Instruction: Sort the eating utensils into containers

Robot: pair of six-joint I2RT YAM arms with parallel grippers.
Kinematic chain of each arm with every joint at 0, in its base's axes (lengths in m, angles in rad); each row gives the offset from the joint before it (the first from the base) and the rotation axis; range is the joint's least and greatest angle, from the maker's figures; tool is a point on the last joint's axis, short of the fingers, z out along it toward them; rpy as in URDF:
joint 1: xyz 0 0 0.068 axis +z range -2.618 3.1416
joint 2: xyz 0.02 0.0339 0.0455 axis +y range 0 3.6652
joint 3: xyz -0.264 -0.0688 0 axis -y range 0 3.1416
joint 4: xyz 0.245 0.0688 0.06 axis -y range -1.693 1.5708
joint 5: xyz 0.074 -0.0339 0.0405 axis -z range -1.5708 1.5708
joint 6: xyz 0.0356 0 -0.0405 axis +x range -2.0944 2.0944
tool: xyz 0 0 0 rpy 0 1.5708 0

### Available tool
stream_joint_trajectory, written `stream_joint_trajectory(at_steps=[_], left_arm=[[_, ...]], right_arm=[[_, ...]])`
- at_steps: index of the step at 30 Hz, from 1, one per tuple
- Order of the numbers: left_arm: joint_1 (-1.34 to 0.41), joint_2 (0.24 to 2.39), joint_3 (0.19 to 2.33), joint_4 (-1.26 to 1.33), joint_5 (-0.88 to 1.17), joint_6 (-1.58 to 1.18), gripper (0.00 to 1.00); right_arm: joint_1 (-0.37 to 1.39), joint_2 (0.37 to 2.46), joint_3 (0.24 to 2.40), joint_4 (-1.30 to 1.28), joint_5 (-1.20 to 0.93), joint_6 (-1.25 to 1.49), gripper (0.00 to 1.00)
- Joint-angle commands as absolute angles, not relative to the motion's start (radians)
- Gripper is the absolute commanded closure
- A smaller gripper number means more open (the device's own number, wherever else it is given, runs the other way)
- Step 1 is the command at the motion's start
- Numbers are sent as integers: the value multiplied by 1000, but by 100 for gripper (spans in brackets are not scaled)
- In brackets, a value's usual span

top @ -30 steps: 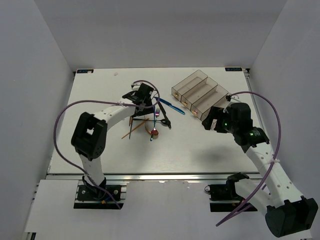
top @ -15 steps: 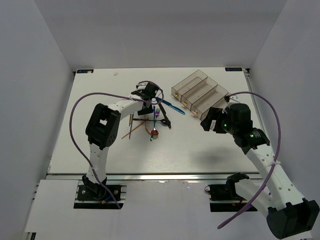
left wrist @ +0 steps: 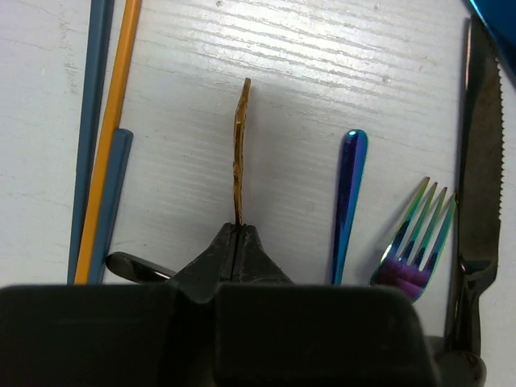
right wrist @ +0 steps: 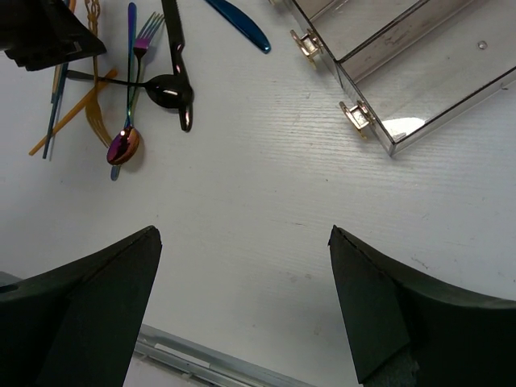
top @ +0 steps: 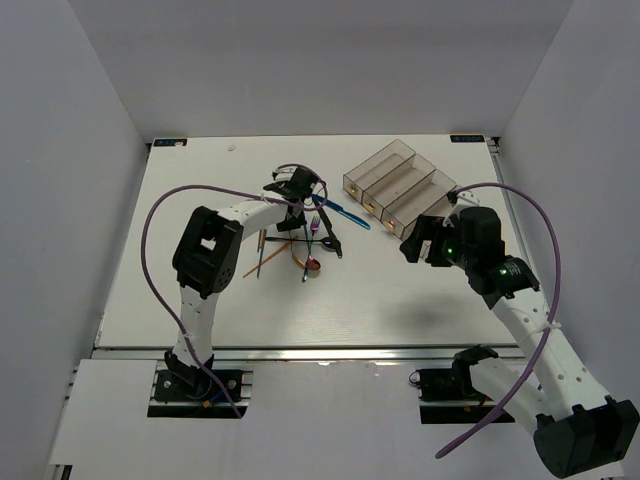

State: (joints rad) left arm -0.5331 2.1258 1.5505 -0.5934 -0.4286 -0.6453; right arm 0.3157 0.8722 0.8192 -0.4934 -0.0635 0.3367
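1 gold utensil (left wrist: pixel 239 153), lengthwise from end effector (left wrist: pixel 239 231)

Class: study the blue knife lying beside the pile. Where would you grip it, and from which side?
Probably grip the blue knife across its narrow width near the free end pointing toward the containers, coming straight down from above: it lies flat on the table, and its other end lies by the crowded pile.

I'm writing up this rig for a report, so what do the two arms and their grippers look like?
The left arm and right arm match: white links joined by boxy black joint housings. A purple cable loops along each. The right arm shows small green lights near the wrist. Both grippers are black: the left gripper wedge-shaped, the right gripper broad and tapered.
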Motion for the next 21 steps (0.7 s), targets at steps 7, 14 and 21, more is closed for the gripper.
stream_joint_trajectory(at_steps=[7, 14, 21], left_arm=[[-532, 1769, 1464, -462, -301, -617, 100], [-540, 1508, 1200, -33, 238, -696, 100], [-603, 1378, 1057, 207, 376, -790, 100]], right_arm=[[321, 851, 782, -281, -340, 354, 11], [377, 894, 739, -23, -577, 543, 11], [547, 943, 738, 100, -338, 656, 17]])
